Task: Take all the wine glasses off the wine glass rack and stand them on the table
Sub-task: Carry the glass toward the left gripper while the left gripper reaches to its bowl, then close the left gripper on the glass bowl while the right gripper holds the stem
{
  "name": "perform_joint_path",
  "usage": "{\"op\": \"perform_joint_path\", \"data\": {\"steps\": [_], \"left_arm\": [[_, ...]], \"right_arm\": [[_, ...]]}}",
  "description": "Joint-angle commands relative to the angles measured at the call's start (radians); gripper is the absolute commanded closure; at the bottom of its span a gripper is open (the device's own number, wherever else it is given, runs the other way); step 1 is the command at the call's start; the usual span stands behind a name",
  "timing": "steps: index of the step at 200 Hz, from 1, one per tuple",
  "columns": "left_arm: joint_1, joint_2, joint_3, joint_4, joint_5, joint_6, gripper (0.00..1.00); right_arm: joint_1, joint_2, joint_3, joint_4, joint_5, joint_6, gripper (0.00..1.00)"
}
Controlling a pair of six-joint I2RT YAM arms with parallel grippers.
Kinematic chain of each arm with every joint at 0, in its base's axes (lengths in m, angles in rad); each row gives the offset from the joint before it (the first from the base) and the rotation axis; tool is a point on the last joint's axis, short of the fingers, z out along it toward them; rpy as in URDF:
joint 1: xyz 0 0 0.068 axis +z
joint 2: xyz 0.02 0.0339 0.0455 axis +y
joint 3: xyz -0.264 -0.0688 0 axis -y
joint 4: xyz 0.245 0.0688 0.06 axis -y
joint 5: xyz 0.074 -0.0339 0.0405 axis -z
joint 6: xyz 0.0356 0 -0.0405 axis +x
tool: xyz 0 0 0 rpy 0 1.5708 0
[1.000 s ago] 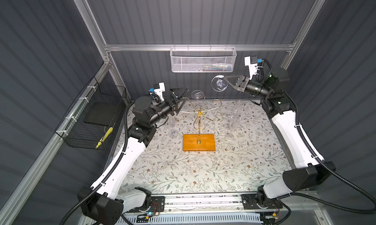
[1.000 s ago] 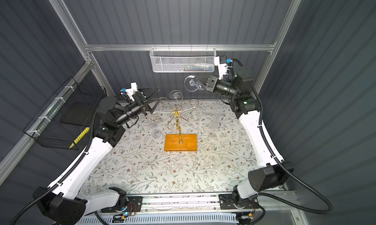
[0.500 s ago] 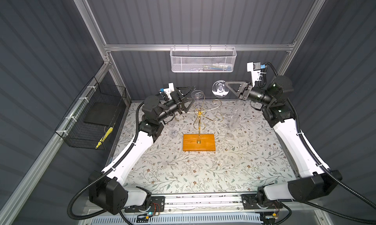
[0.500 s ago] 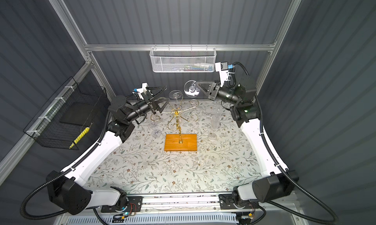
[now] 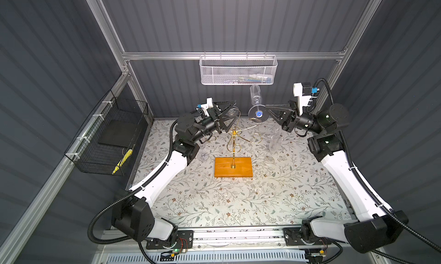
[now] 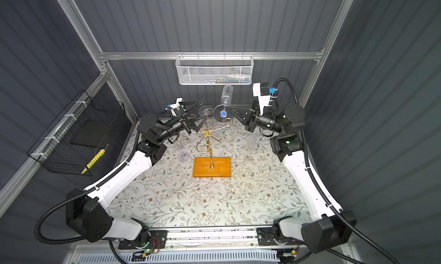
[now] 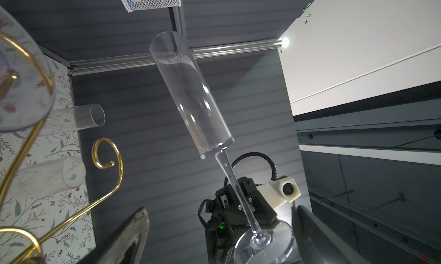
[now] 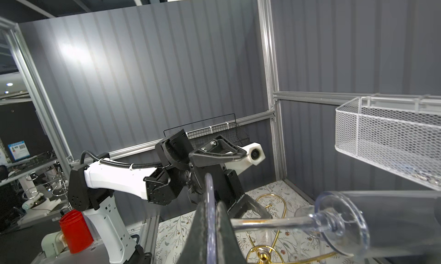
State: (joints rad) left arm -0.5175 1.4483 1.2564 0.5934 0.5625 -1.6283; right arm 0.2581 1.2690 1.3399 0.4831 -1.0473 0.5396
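Lifting judged done: right gripper jaws pinched the wine glass foot, clear of the wine glass rack; left gripper jaws stood wide. Next needed: handover to the left gripper.

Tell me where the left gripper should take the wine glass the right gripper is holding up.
Probably the bare stem of the wine glass, approached side-on across its length. The right gripper pinches the rim of the foot, and the bowl is wide and smooth; the thin stem would fit the open left gripper.
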Motion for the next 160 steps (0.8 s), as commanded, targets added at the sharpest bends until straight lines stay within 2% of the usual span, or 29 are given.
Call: {"op": "perform_joint_path", "data": {"steps": [1,61,160], "left_arm": [[-0.022,0.016,0.052,0.059,0.023,-0.003,0.04],[-0.047,0.040,0.033,0.133,-0.009,-0.036,0.05],[-0.061,0.084,0.082,0.186,-0.013,-0.062,0.05]], "right_arm": [[0.016,-0.041,-0.021,0.097,-0.039,-0.087,1.00],[0.038,-0.077,-0.060,0.116,-0.085,-0.134,1.00],[0.090,-0.131,-0.135,0.170,-0.154,-0.178,1.00]]}}
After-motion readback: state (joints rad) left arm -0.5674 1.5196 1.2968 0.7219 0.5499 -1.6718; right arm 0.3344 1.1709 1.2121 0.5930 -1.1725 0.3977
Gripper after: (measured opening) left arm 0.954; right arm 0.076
